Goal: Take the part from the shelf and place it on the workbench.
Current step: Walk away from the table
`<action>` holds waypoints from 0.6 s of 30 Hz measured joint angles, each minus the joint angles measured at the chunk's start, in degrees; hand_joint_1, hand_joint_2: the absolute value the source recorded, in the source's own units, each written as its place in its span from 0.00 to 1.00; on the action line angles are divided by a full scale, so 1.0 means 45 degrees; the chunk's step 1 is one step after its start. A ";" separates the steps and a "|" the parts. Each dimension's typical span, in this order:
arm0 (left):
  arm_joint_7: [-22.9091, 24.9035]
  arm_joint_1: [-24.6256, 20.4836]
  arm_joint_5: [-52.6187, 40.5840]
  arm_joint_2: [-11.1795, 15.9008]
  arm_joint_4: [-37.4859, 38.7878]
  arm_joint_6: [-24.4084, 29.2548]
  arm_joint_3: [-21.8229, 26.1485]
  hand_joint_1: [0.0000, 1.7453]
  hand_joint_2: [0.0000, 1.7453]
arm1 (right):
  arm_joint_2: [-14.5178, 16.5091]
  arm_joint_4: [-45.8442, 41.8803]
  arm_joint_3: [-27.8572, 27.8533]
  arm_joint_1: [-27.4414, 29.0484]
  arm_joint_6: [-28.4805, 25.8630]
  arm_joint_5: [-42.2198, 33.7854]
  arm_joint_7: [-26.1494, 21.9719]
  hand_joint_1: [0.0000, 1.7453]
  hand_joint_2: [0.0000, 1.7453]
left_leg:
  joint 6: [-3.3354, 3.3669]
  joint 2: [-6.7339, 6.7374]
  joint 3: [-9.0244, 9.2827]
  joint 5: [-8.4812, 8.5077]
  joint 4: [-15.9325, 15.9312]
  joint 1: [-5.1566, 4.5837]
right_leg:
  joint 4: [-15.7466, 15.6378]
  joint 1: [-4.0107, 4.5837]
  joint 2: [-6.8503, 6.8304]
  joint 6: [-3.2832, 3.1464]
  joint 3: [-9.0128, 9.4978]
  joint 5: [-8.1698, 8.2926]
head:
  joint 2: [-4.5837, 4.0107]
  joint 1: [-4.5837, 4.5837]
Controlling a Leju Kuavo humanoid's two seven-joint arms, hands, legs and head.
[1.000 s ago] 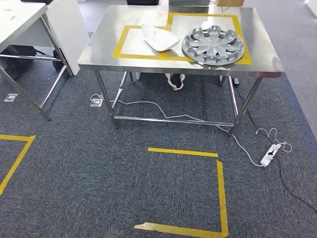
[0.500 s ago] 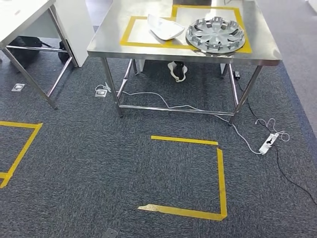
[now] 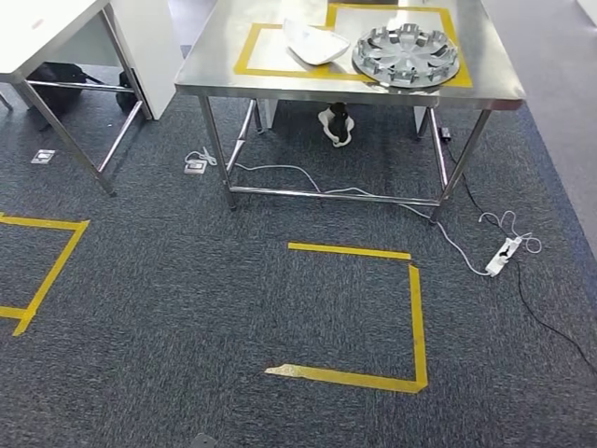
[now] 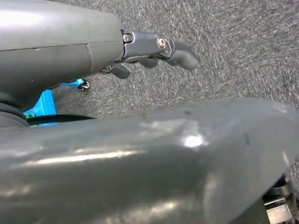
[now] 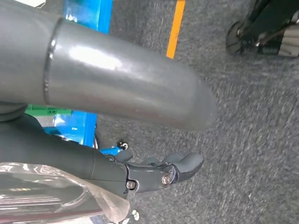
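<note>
Workbench (image 3: 211, 75) of bare steel stands ahead of me on grey carpet (image 3: 176, 308), with 2 yellow tape rectangles (image 3: 242, 58) marked on its top. A silver wheel cover (image 3: 406, 54) lies flat in the right rectangle, its near edge over the tape. Just beside it, a white part (image 3: 314, 42) rests across the boundary between the 2 rectangles. Under the bench a white cable runs out to a power strip (image 3: 503, 255) on the carpet, and a yellow floor outline (image 3: 417, 327) sits between me and the bench.

My left hand (image 4: 151, 46) hangs over the carpet, fingers (image 4: 181, 53) stretched out and apart from the thumb, nothing in it. My right hand (image 5: 155, 172) also has its fingers extended above the carpet. A sheet of clear plastic (image 5: 53, 191) shows just beside its palm, and I cannot tell whether that hand grips it.
</note>
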 joint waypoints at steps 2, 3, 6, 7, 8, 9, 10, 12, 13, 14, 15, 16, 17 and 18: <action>0.0018 0.0012 0.0002 0.0001 0.0000 0.0001 0.0024 0.00 0.00 | -0.0004 0.0002 -0.0008 0.0022 0.0059 -0.0011 0.0060 0.00 0.00 | -0.0146 -0.0031 -0.0162 -0.0239 0.0319 0.0023 | -0.0038 -0.0044 -0.0042 -0.0154 -0.0148 0.0070 | 0.0000 -0.0035; 0.0038 0.0027 0.0005 0.0005 0.0000 0.0001 0.0033 0.00 0.00 | -0.0006 0.0004 -0.0013 0.0031 0.0080 -0.0019 0.0084 0.00 0.00 | -0.0234 -0.0048 -0.0343 -0.0623 0.0802 0.0054 | -0.0063 -0.0070 -0.0074 -0.0231 -0.0195 0.0133 | 0.0000 -0.0064; 0.0095 0.0075 0.0010 0.0006 0.0000 0.0000 0.0076 0.00 0.00 | -0.0010 0.0005 -0.0022 0.0079 0.0126 -0.0038 0.0084 0.00 0.00 | -0.0469 -0.0070 -0.1165 -0.2075 0.3224 0.0204 | -0.0029 -0.0053 -0.0150 -0.0305 -0.0394 0.0277 | 0.0000 -0.0137; 0.0103 0.0095 0.0010 0.0005 0.0000 0.0001 0.0098 0.00 0.00 | -0.0010 0.0005 -0.0028 0.0100 0.0147 -0.0046 0.0051 0.00 0.00 | -0.0511 -0.0070 -0.1260 -0.2215 0.3705 0.0246 | 0.0007 -0.0050 -0.0164 -0.0297 -0.0459 0.0312 | 0.0000 -0.0138; 0.0109 0.0115 0.0008 0.0005 0.0000 0.0002 0.0119 0.00 0.00 | -0.0010 0.0005 -0.0034 0.0109 0.0180 -0.0056 0.0009 0.00 0.00 | -0.0539 -0.0069 -0.1145 -0.2087 0.3707 0.0286 | 0.0062 -0.0050 -0.0171 -0.0284 -0.0497 0.0336 | 0.0000 -0.0137; 0.0112 0.0131 0.0006 0.0006 0.0000 0.0004 0.0136 0.00 0.00 | -0.0010 0.0005 -0.0039 0.0109 0.0225 -0.0065 -0.0041 0.00 0.00 | -0.0550 -0.0069 -0.0824 -0.1749 0.3229 0.0324 | 0.0130 -0.0051 -0.0171 -0.0271 -0.0524 0.0349 | 0.0000 -0.0140; 0.0112 0.0141 0.0002 0.0006 0.0000 0.0010 0.0146 0.00 0.00 | -0.0010 0.0005 -0.0042 0.0106 0.0272 -0.0073 -0.0084 0.00 0.00 | -0.0542 -0.0069 -0.0341 -0.1287 0.2370 0.0352 | 0.0201 -0.0052 -0.0169 -0.0255 -0.0552 0.0352 | 0.0000 -0.0141; 0.0112 0.0154 -0.0006 0.0004 0.0000 0.0026 0.0159 0.00 0.00 | -0.0009 0.0017 -0.0042 0.0097 0.0392 -0.0075 -0.0144 0.00 0.00 | -0.0457 -0.0073 0.0458 -0.0736 0.0830 0.0344 | 0.0316 -0.0035 -0.0167 -0.0161 -0.0690 0.0382 | 0.0000 -0.0136; 0.0114 0.0159 -0.0010 0.0002 0.0000 0.0034 0.0163 0.00 0.00 | -0.0007 0.0023 -0.0042 0.0093 0.0448 -0.0075 -0.0166 0.00 0.00 | -0.0406 -0.0074 0.0627 -0.0645 0.0398 0.0320 | 0.0345 -0.0028 -0.0167 -0.0090 -0.0758 0.0414 | 0.0000 -0.0132; 0.0116 0.0164 -0.0012 -0.0001 0.0000 0.0038 0.0166 0.00 0.00 | -0.0007 0.0029 -0.0042 0.0085 0.0499 -0.0075 -0.0184 0.00 0.00 | -0.0376 -0.0079 0.0651 -0.0697 0.0223 0.0306 | 0.0393 -0.0011 -0.0167 -0.0051 -0.0831 0.0419 | 0.0000 -0.0127; 0.0120 0.0167 -0.0015 -0.0005 0.0000 0.0041 0.0170 0.00 0.00 | -0.0009 0.0029 -0.0042 0.0079 0.0529 -0.0075 -0.0195 0.00 0.00 | -0.0358 -0.0083 0.0608 -0.0690 0.0141 0.0295 | 0.0427 -0.0008 -0.0166 -0.0075 -0.0861 0.0435 | 0.0000 -0.0120; 0.0124 0.0170 -0.0018 -0.0007 0.0000 0.0041 0.0174 0.00 0.00 | -0.0009 0.0029 -0.0042 0.0080 0.0546 -0.0074 -0.0204 0.00 0.00 | -0.0352 -0.0088 0.0580 -0.0708 0.0093 0.0288 | 0.0452 -0.0008 -0.0166 -0.0113 -0.0900 0.0439 | 0.0000 -0.0118; 0.0125 0.0172 -0.0022 -0.0012 0.0000 0.0041 0.0177 0.00 0.00 | -0.0010 0.0029 -0.0042 0.0081 0.0554 -0.0064 -0.0207 0.00 0.00 | -0.0340 -0.0092 0.0567 -0.0722 0.0069 0.0280 | 0.0471 -0.0013 -0.0167 -0.0162 -0.0934 0.0438 | 0.0000 -0.0109; 0.0126 0.0172 -0.0027 -0.0015 0.0000 0.0043 0.0180 0.00 0.00 | -0.0010 0.0029 -0.0041 0.0081 0.0562 -0.0047 -0.0207 0.00 0.00 | -0.0308 -0.0092 0.0546 -0.0715 0.0089 0.0255 | 0.0451 -0.0032 -0.0165 -0.0170 -0.0944 0.0475 | 0.0000 -0.0108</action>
